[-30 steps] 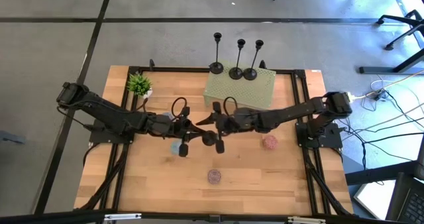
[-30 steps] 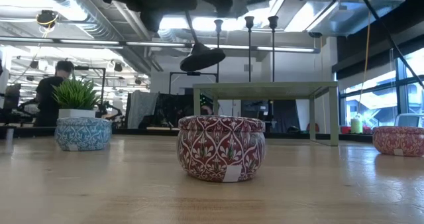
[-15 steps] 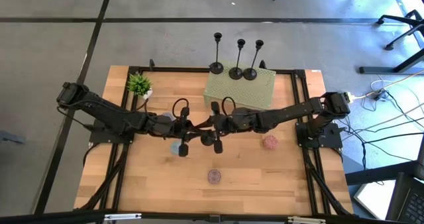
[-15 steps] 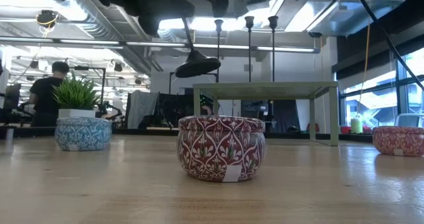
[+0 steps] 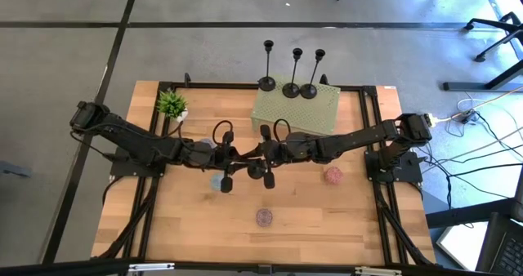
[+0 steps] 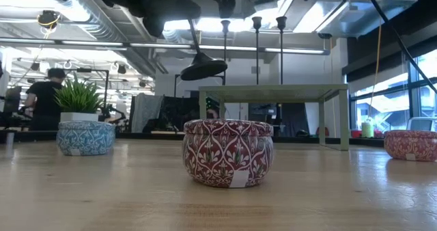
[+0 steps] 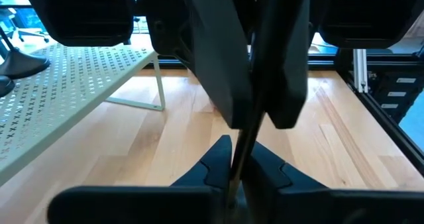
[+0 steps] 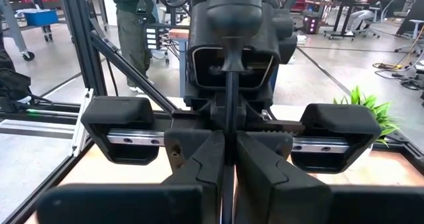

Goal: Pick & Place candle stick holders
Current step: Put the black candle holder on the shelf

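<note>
The step looked like a hand-over of the fourth holder between the arms above mid-table; done well, the receiving grip would be firm on the thin stem before the other let go, and the holder kept level so its base did not swing. Both arms reached inward, nearly horizontal, meeting tip to tip. The left gripper was closed on the stem, as was the right gripper, whose fingers pinched the stem in its wrist view. The left arm was giving. The other three holders stood on the green stand at the far edge.
</note>
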Robot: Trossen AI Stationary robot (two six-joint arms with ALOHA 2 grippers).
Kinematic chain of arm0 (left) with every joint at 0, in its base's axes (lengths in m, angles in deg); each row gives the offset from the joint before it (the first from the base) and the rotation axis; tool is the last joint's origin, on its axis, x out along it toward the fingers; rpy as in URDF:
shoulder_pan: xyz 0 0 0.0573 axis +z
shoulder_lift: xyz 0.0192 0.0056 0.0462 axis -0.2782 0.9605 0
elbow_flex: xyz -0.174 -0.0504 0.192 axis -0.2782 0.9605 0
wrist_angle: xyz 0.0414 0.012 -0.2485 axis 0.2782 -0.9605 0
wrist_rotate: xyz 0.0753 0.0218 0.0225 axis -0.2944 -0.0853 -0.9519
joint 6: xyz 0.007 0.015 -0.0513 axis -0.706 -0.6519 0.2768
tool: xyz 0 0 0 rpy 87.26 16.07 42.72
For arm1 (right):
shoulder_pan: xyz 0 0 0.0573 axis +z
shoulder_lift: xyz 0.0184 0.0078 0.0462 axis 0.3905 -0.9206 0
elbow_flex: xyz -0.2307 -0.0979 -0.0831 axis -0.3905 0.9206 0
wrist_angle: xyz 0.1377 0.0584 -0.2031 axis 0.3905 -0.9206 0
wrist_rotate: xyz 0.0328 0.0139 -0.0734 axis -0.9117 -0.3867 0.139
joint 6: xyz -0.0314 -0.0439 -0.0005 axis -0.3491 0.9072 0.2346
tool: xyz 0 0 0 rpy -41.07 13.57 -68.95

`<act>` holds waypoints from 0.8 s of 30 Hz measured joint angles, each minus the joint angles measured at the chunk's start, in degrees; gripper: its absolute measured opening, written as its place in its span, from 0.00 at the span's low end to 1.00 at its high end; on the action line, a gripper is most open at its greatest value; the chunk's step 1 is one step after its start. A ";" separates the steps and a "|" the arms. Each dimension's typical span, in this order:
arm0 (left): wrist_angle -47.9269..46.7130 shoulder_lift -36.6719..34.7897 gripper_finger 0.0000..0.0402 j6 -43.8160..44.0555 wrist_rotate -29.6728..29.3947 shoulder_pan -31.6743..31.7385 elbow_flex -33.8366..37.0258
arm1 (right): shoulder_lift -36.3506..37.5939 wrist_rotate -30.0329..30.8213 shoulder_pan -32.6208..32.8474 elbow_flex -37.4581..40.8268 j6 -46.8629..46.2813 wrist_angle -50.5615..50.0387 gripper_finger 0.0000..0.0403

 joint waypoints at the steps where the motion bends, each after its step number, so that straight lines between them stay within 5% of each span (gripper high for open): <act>1: 0.00 0.00 0.07 0.00 0.00 0.00 0.00 | 0.01 0.01 0.00 0.00 0.01 -0.09 0.10; 11: 0.04 0.00 0.20 0.50 0.22 -0.15 0.00 | 0.03 0.63 -0.02 0.00 -1.74 -2.89 0.10; 24: -1.66 0.00 0.21 1.95 -1.54 -0.57 -0.09 | 6.28 6.25 0.98 0.04 -1.49 -13.63 0.10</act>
